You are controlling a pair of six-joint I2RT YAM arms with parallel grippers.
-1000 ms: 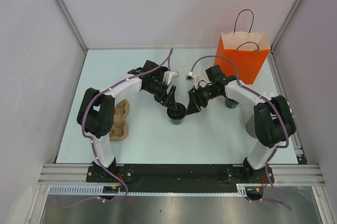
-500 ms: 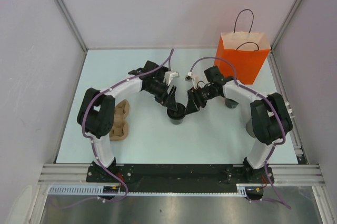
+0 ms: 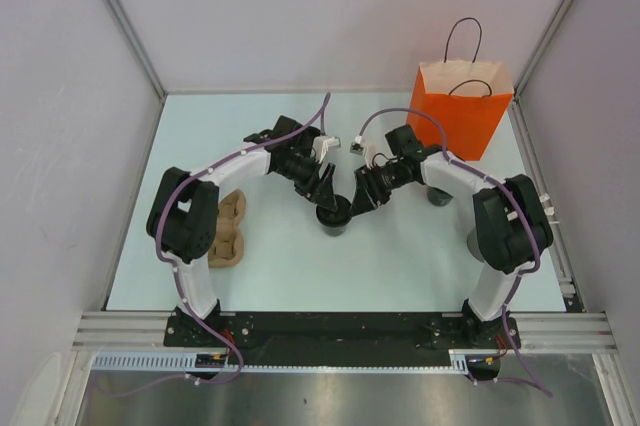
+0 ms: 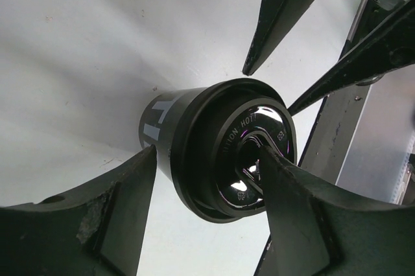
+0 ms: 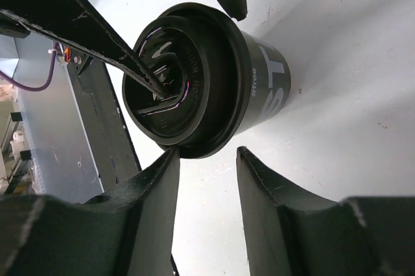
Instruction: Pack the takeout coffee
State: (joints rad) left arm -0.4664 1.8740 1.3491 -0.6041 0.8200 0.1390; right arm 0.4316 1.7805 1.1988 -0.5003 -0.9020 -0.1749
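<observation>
Takeout coffee [image 3: 334, 218]: a small black disposable cup, upright at the middle of the table [image 3: 400, 276] and well apart from every edge. It has white lettering on its wall.
Lid [image 4: 259, 117]: round, black and glossy, seated on the cup. The raised word "HOT" is legible in the left wrist view.
Left gripper [image 4: 207, 159]: jaws set wide, reaching the cup from its far left side. One finger stands just beside the cup wall and the other finger's tip lies over the top of the lid. Nothing is clamped. Whether either finger touches the cup cannot be told.
Right gripper [image 5: 207, 154]: jaws partly apart, with a gap narrower than the lid and nothing between them. The tips sit just beside the lid's rim on the cup's far right side.
Arms: both arch inward from their bases at the near edge, so the two grippers face each other over the cup.
Orange paper bag [image 3: 462, 111]: upright at the far right corner, mouth open, with two black cord handles.
Pulp cup tray [image 3: 228, 231]: brown, flat on the table near the left edge, partly hidden by the left arm.
Second black cup [image 3: 438, 196]: toward the right edge, partly hidden behind the right arm.
Grey tub [image 3: 477, 243]: near the right edge, mostly covered by the right arm. Its contents are not visible.
</observation>
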